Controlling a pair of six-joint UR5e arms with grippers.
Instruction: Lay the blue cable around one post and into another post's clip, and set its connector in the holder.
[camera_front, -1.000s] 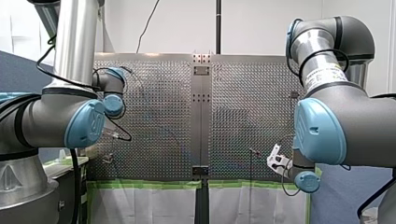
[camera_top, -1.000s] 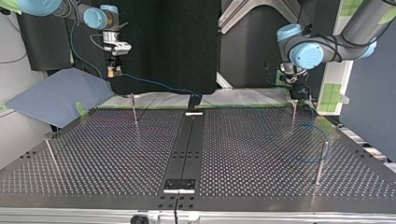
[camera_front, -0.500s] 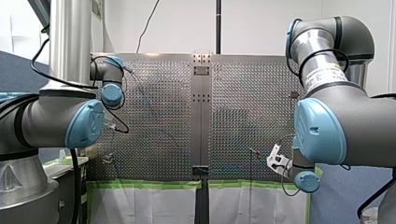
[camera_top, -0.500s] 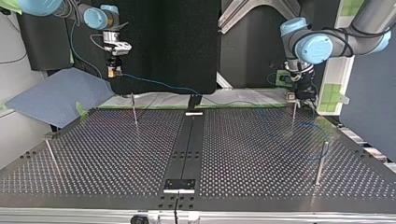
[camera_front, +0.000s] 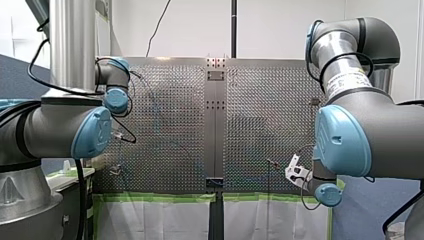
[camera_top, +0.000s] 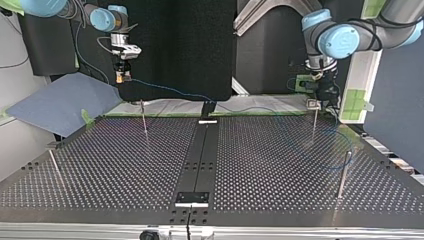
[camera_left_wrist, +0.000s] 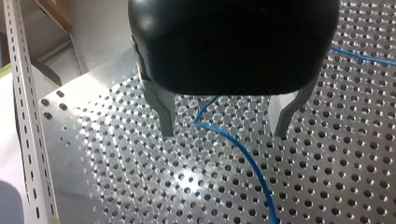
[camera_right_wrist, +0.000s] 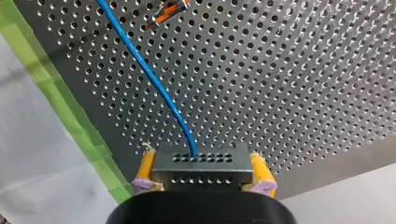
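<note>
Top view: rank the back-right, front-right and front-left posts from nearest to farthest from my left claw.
1. Back-right post, close beside my left claw, at the view's right.
2. Front-right post, same side, nearer the camera.
3. Front-left post, far over at the view's left.
</note>
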